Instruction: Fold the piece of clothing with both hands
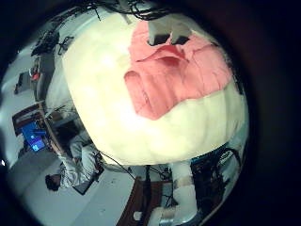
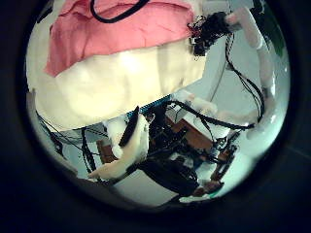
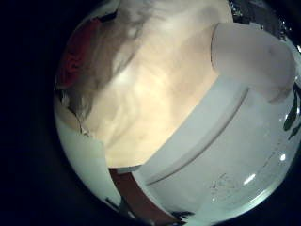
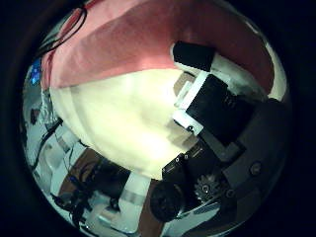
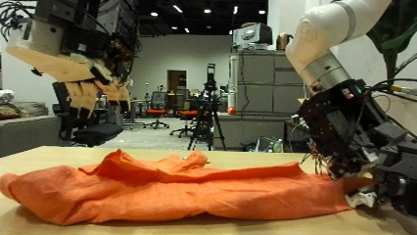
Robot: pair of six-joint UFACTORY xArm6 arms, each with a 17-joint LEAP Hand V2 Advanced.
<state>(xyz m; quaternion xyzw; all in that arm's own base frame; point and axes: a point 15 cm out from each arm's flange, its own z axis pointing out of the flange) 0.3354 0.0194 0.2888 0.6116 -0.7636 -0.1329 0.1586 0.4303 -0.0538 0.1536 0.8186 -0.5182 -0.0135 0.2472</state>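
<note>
The garment point(image 4: 148, 44) spreads over the cream bench point(image 4: 118, 123), close under the palm. The right hand point(image 4: 212, 109) shows black and white fingers point(image 4: 197, 54) reaching onto the cloth's edge, perhaps touching it.

Pale wooden table point(image 5: 52, 155), black office chairs point(image 5: 81, 125), grey cabinet point(image 5: 267, 96) behind

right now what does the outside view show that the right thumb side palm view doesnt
Only the outside view shows the left robot hand raised clear above the cloth with fingers hanging relaxed, and the right robot hand down at the cloth's end by the table edge. Only the right thumb side palm view shows, from close above, that hand's own fingers reaching over the cloth's edge. Both share the crumpled cloth lying on the table.
</note>
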